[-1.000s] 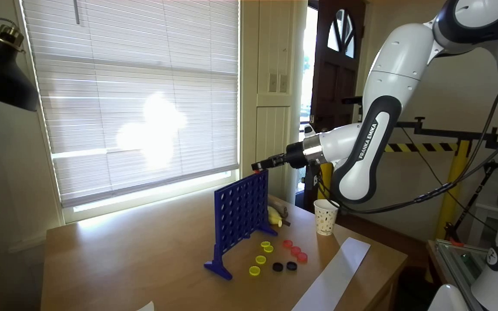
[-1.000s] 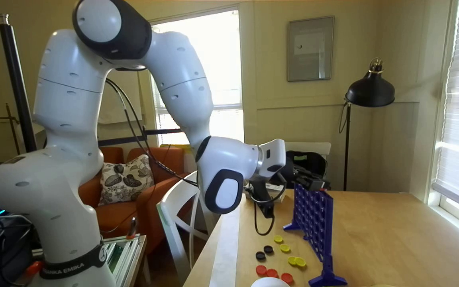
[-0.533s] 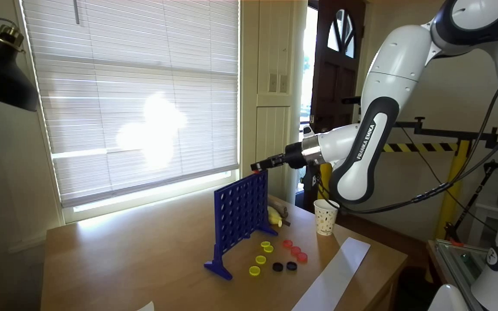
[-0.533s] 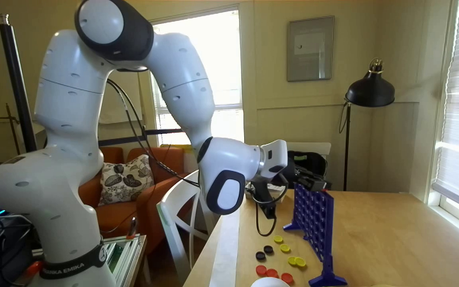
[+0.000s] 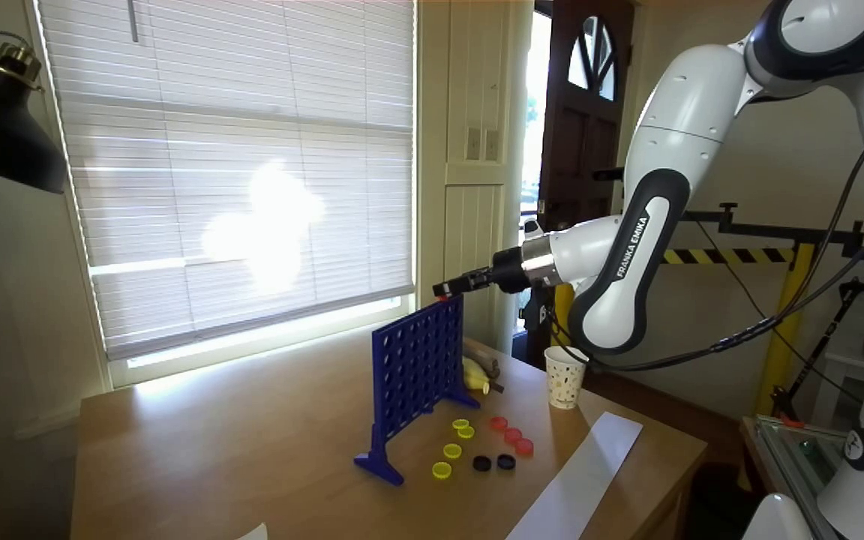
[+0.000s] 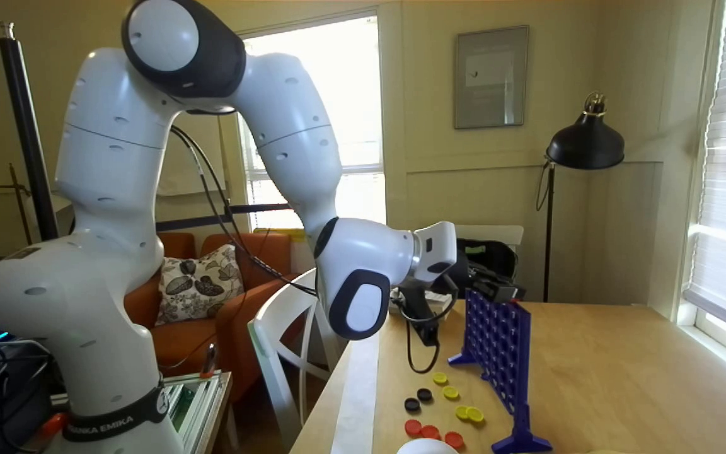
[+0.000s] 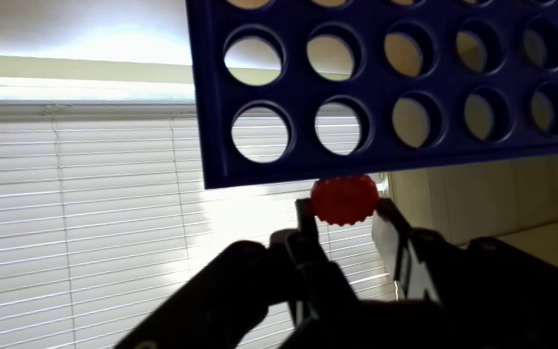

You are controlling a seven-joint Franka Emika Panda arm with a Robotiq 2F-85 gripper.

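Note:
My gripper (image 7: 347,209) is shut on a red ridged disc (image 7: 344,199), its two fingertips pinching opposite sides of it. In the wrist view the disc's far side meets the edge of the blue grid board (image 7: 298,97), which is full of round holes. That same board (image 5: 418,367) stands upright on its feet in both exterior views, with no discs visible in its holes. Above its top edge, toward one end, the gripper (image 5: 441,290) tilts slightly downward, and a sliver of the red disc (image 6: 515,302) shows beneath the fingers. Whether the disc sits inside the slot is unclear.
Yellow discs (image 5: 452,451), black discs (image 5: 505,462) and red discs (image 5: 513,435) lie on the table (image 5: 252,465) beside the board. A speckled paper cup (image 5: 565,379), a white strip (image 5: 578,480) and a yellow object (image 5: 475,376) are nearby. Cables (image 6: 423,362) hang under the wrist.
The arm has crept slightly forward, toward the window side, with the disc still gripped. The board has shifted very slightly the same way. The loose discs have not moved.

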